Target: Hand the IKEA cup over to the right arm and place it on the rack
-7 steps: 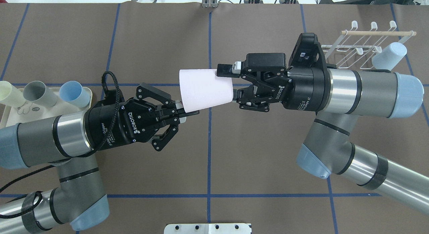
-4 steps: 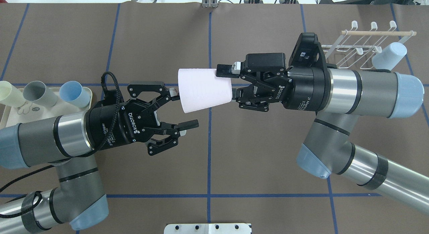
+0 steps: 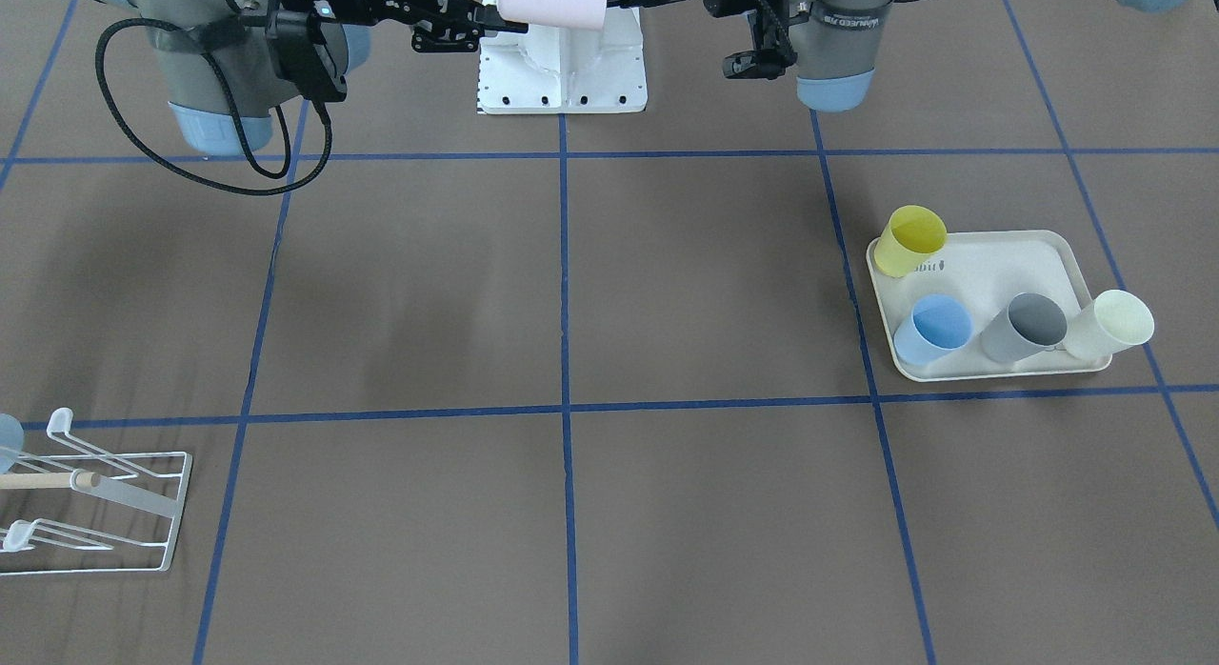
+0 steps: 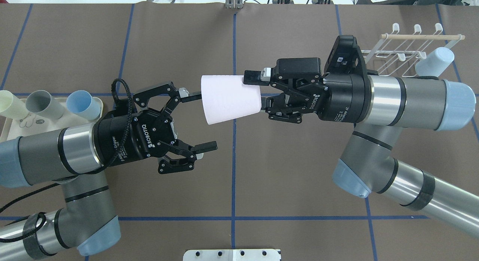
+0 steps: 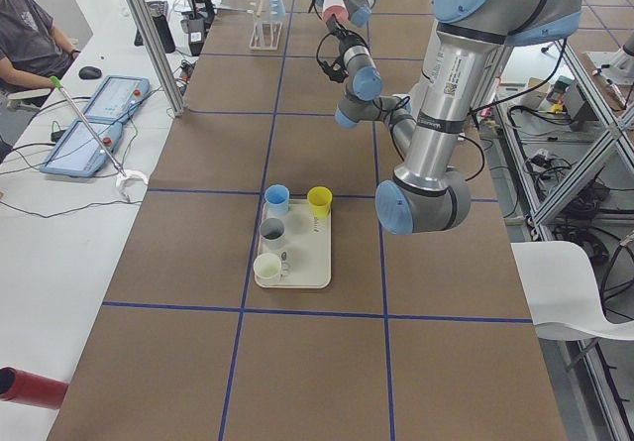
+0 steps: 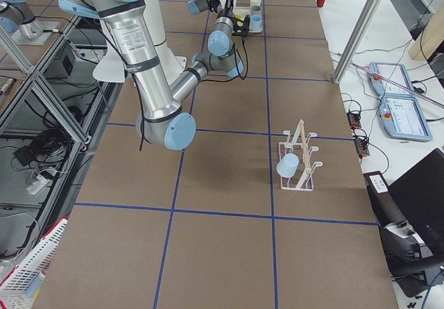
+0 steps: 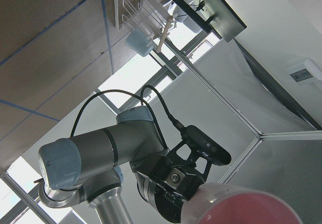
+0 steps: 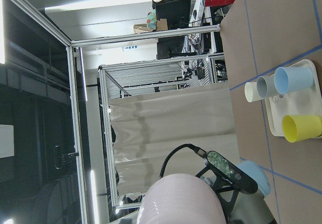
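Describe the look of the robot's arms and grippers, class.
Left arm and right arm: grey and silver tubes with pale blue joint caps. Left gripper and right gripper: black two-finger linkages lettered ROBOTIQ in white. A black cable loops at the left wrist; a black camera sits on the right.

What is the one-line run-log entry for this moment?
phase: handover | left pincer: open | right pincer: shut on pink cup | pink cup: sideways, midair | rack: one blue cup only
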### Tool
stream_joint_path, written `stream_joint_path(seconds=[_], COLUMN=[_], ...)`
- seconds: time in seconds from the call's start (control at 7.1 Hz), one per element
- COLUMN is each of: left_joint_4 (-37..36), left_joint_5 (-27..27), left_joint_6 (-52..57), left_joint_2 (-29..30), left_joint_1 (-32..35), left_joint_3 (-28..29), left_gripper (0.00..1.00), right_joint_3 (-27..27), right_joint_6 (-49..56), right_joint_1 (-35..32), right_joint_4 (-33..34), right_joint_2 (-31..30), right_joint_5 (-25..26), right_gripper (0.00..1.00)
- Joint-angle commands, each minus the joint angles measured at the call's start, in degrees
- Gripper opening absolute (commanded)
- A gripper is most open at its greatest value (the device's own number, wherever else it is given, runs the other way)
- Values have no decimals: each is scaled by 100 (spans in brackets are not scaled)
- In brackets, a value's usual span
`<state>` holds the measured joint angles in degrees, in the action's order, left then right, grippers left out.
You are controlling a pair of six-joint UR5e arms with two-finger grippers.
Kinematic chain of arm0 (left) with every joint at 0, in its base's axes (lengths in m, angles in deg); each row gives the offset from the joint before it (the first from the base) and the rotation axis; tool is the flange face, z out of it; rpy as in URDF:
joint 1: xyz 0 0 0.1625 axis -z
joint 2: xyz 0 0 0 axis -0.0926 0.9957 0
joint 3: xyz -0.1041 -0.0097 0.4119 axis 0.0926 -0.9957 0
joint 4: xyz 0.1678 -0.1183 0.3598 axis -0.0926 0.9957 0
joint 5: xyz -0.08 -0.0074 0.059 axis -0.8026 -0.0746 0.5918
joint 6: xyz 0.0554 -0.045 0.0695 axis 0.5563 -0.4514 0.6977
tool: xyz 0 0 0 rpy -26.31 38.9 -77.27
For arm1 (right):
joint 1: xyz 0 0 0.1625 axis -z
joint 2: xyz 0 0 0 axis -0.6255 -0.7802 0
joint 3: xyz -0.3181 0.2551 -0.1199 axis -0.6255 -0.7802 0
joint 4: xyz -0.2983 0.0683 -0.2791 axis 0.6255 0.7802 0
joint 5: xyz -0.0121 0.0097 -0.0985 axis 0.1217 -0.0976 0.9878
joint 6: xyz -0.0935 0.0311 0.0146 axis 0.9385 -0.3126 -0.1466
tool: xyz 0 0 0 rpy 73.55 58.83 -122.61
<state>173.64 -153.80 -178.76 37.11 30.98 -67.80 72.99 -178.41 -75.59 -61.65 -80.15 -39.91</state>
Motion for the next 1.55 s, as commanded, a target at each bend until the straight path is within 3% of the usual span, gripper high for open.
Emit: stream_joint_path(seconds=[0.0, 0.28, 0.56, 0.84, 1.13, 1.41], left_joint_4=[-5, -23, -406, -1091, -3113, -4500], left_joint_5=[-10, -27, -36, -132, -544, -537], left_joint_6=[259, 1337, 2715, 3754, 5246, 6330], left_joint_2=[7, -54, -63, -63, -247, -528], left_joint_1=[209, 237, 263, 638, 1280, 1676], left_joint_3=[-40, -32, -31, -84, -678, -1077], left_gripper=[100, 100, 100, 100, 100, 100], right_joint_3=[6, -3, 6, 14, 14, 58], right_joint_6=[138, 472, 1022, 1664, 2614, 3562], right_joint_1=[-275, -609, -891, -1434, -2005, -2585], right_joint_4=[35, 122, 656, 1524, 2649, 3808], right_joint_2=[-109, -302, -469, -496, -505, -496], right_joint_5=[-116, -327, -372, -852, -1538, -1995], right_gripper=[33, 33, 33, 32, 32, 30])
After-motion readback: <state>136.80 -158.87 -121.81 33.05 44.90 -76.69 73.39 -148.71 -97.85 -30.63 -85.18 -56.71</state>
